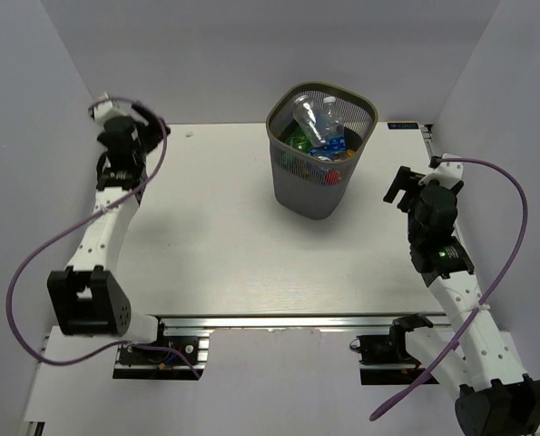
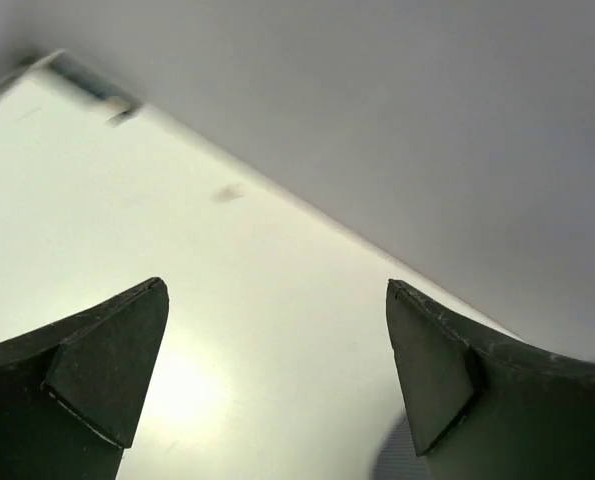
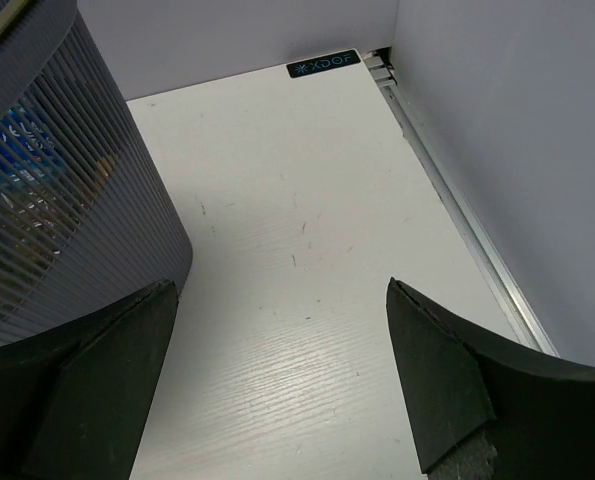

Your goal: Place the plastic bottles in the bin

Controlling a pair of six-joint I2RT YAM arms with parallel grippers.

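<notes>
Both arms are spread wide, and neither is carrying anything. The left gripper (image 1: 142, 116) hangs over the far left corner of the white table (image 1: 215, 245), jaws wide apart and empty. Its wrist camera shows bare tabletop, the pale wall (image 2: 427, 120) and a bit of the dark grey bin beyond the black fingers (image 2: 107, 360). The right gripper (image 1: 398, 188) is released too, with nothing between its fingers (image 3: 447, 380). The tapering dark grey wire-mesh bin (image 1: 308, 186) stands upright just off that gripper's left finger, close but apart, and well across the table from the left gripper. The plastic bottles (image 1: 319, 127), clear ones with blue labels plus a bit of green and red, lie piled inside the bin. Blue shows through the mesh in the right wrist view.
</notes>
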